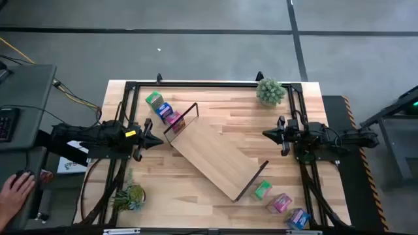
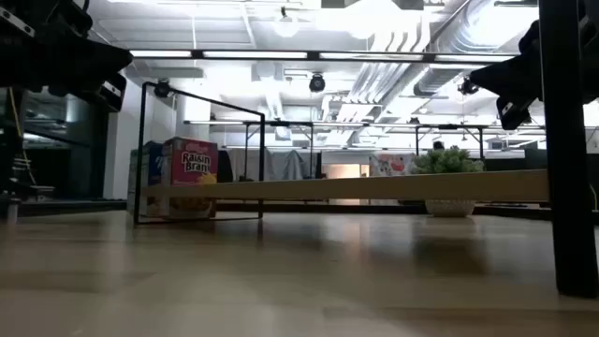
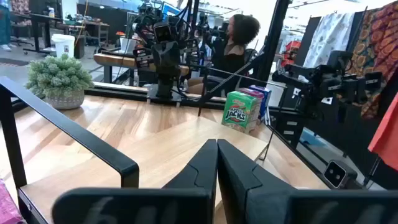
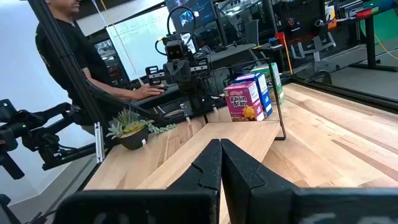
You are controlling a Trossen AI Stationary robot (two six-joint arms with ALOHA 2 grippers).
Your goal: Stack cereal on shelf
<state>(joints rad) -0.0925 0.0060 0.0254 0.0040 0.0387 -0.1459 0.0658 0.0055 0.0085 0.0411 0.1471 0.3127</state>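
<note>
The shelf (image 1: 215, 156), a long light-wood board with black wire end frames, lies slantwise mid-table. Three cereal boxes, green (image 1: 153, 99), blue (image 1: 163, 109) and pink (image 1: 174, 119), stand in a row by its far-left end; the pink box (image 2: 192, 176) shows in the low view. Another green (image 1: 262, 190), pink (image 1: 281, 203) and blue (image 1: 298, 218) row sits by its near-right end. My left gripper (image 1: 159, 141) hovers shut left of the shelf; my right gripper (image 1: 266, 134) hovers shut to its right. Neither touches anything.
A potted plant (image 1: 270, 91) stands at the far right corner, another (image 1: 129, 196) at the near left corner. Black frame rails (image 1: 196, 83) run along the table's far edge and sides. A person's hand (image 1: 14, 192) rests on a desk left of the table.
</note>
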